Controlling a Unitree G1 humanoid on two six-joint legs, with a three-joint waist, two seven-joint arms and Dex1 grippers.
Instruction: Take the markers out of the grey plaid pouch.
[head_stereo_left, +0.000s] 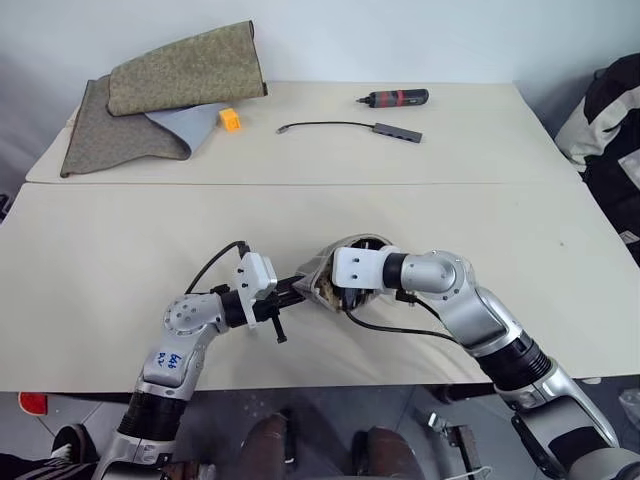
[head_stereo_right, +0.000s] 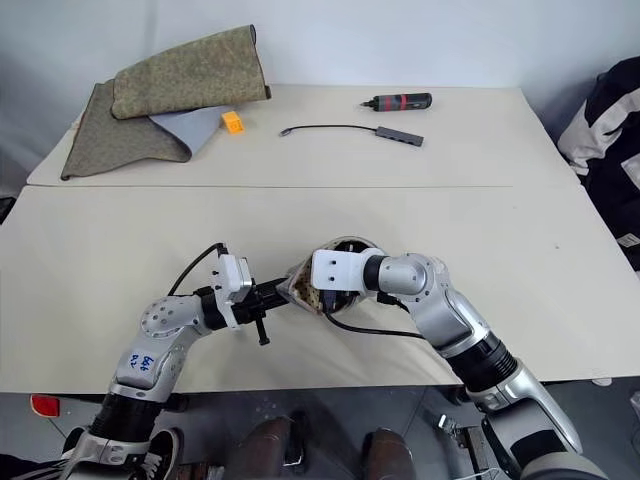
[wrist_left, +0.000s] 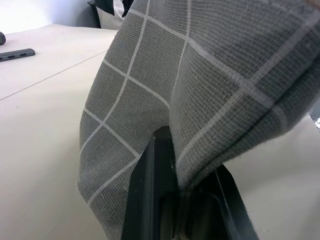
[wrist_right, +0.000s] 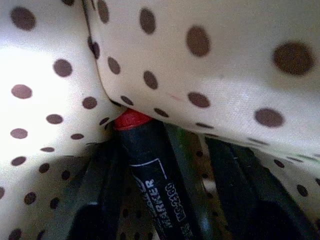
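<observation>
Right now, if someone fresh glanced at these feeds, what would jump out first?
Near the table's front edge, the left gripper pinches the grey plaid pouch and holds it up, while the right gripper reaches inside its dotted lining. There a dark marker with a red end lies between the right gripper's fingers. Far back lie an olive cloth, a small orange block, a cable adapter and a black-and-red tool.
</observation>
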